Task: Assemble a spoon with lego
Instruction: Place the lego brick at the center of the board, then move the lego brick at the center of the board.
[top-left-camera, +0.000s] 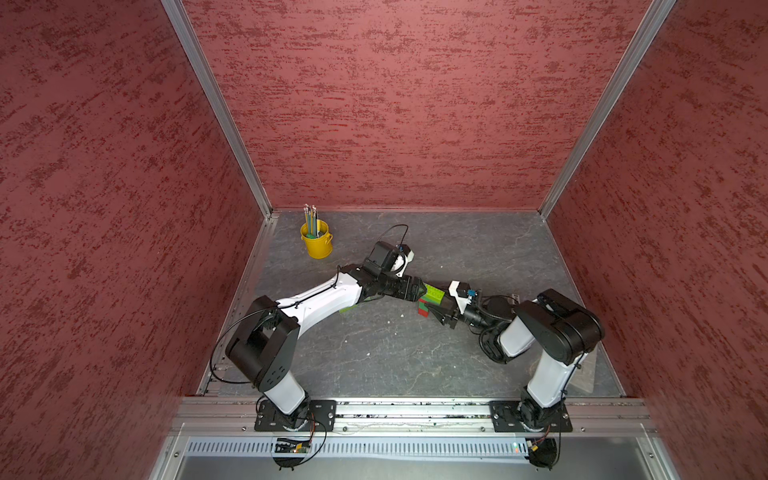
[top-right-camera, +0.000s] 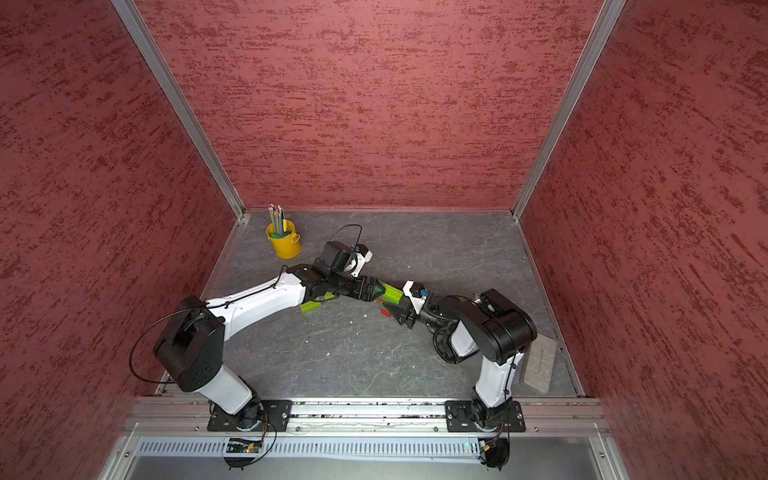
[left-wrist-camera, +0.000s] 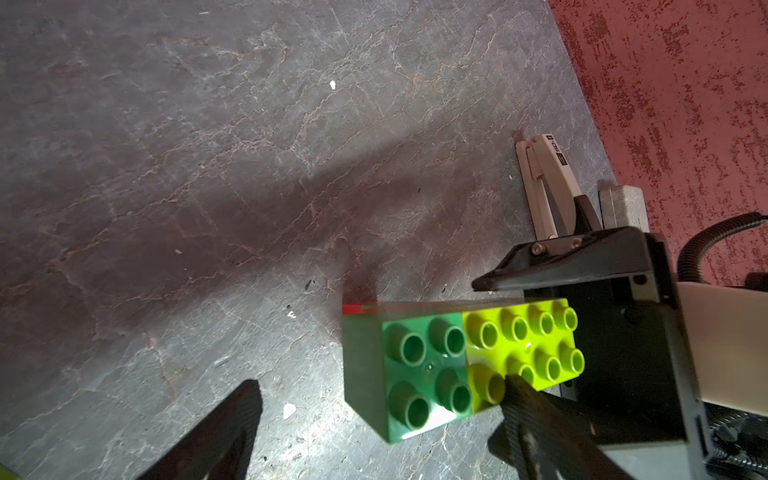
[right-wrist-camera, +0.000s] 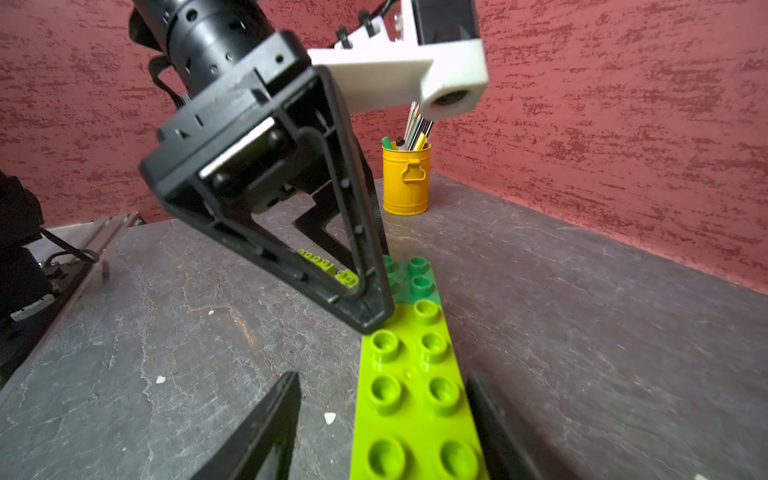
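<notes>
The lego row (right-wrist-camera: 415, 415) lies studs-up, dark-green end toward the wide-spread left gripper (left-wrist-camera: 382, 382), lime end within the unclenched right gripper (right-wrist-camera: 384, 377).

On the table (top-left-camera: 374, 361) the bucket (top-left-camera: 318, 245) stands in the far left corner with the pencils (top-left-camera: 311, 214) in it, and the joined bricks (top-left-camera: 432, 296) lie near the middle. A loose brick (top-right-camera: 311, 306) lies left of them, partly under the left arm, while the left gripper (left-wrist-camera: 382, 382) meets the joined bricks from the left and the right gripper (right-wrist-camera: 384, 377) straddles their right end. The oblong tool (left-wrist-camera: 548, 183) lies further right, and a flat pad (top-right-camera: 540, 365) lies in the near right corner.
</notes>
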